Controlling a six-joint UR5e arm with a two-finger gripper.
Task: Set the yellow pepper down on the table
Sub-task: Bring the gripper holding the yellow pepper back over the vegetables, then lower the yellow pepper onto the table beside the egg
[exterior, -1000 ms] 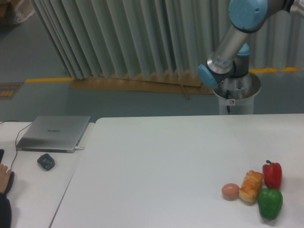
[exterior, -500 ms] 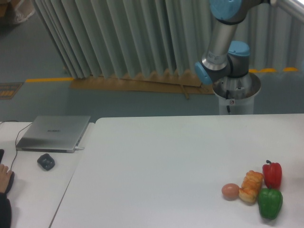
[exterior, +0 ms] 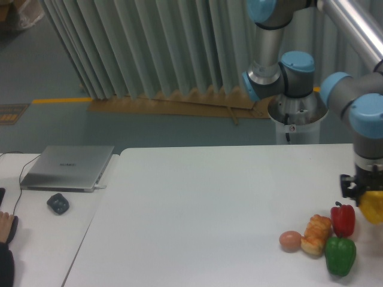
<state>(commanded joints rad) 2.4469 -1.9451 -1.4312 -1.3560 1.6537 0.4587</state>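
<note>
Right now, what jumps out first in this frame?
The arm sweeping in from the top, its wrist hanging at the right edge with the yellow pepper at its lower end, above the table; the jaws are hidden at the frame edge. Just left of it sits a tight cluster: red pepper, green pepper, bread and egg. A closed laptop lies far left.

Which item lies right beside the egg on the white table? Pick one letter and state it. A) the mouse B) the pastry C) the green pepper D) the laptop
B: the egg sits against the left side of the pastry, while the green pepper lies beyond the pastry to the right.
</note>
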